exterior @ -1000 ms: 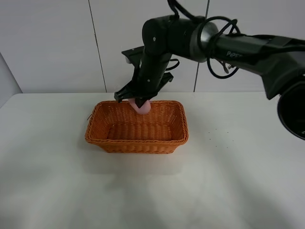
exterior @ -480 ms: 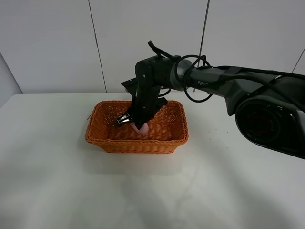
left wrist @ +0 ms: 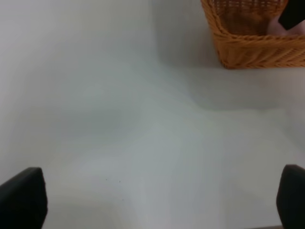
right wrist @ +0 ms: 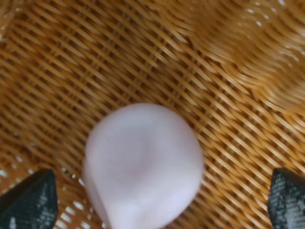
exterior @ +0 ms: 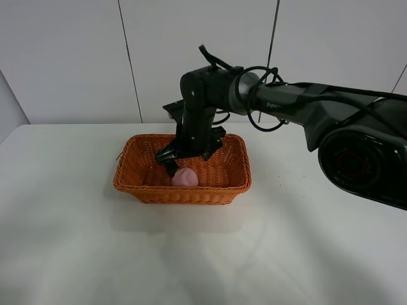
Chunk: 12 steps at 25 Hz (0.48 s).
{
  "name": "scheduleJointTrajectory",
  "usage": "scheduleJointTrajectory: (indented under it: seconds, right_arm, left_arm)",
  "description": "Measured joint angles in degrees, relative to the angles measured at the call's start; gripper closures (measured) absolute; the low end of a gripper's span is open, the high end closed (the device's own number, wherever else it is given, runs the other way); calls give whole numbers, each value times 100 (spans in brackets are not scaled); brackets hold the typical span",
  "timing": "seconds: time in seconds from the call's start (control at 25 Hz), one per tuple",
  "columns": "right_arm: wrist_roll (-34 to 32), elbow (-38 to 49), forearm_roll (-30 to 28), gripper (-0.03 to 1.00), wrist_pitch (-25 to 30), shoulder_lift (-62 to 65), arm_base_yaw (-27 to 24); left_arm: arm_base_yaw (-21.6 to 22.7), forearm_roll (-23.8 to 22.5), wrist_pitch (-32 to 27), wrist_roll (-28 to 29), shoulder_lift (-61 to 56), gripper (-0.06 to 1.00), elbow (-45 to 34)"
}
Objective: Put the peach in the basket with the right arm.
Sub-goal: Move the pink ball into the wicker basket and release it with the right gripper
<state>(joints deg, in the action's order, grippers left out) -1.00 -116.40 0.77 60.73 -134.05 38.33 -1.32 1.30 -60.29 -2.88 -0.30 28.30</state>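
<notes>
Peach (exterior: 185,177) lies on the basket (exterior: 191,194) floor by the front wall; right gripper (exterior: 184,160) spread wide just above it, not gripping; left gripper (left wrist: 157,198) wide apart over white table (exterior: 76,241).

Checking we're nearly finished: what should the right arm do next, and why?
Probably lift the right gripper straight up out of the basket: the peach lies on the woven floor, and the jaws stand wide, clear of it on both sides.

Pink peach (right wrist: 143,164) lies on the wicker basket (exterior: 146,189) floor; right gripper (exterior: 186,162) spread wide, seemingly just above it.
</notes>
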Motion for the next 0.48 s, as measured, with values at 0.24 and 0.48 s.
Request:
scheduleJointTrajectory:
  seconds: [0.24, 0.48]
  right_arm:
    - [-13, -1212, -26, 27, 817, 199, 0]
    - [-13, -1645, -77, 27, 868, 248, 0]
  left_arm:
    - [0, 0, 0, 0, 0, -4, 0]
    - [0, 0, 0, 0, 0, -4, 0]
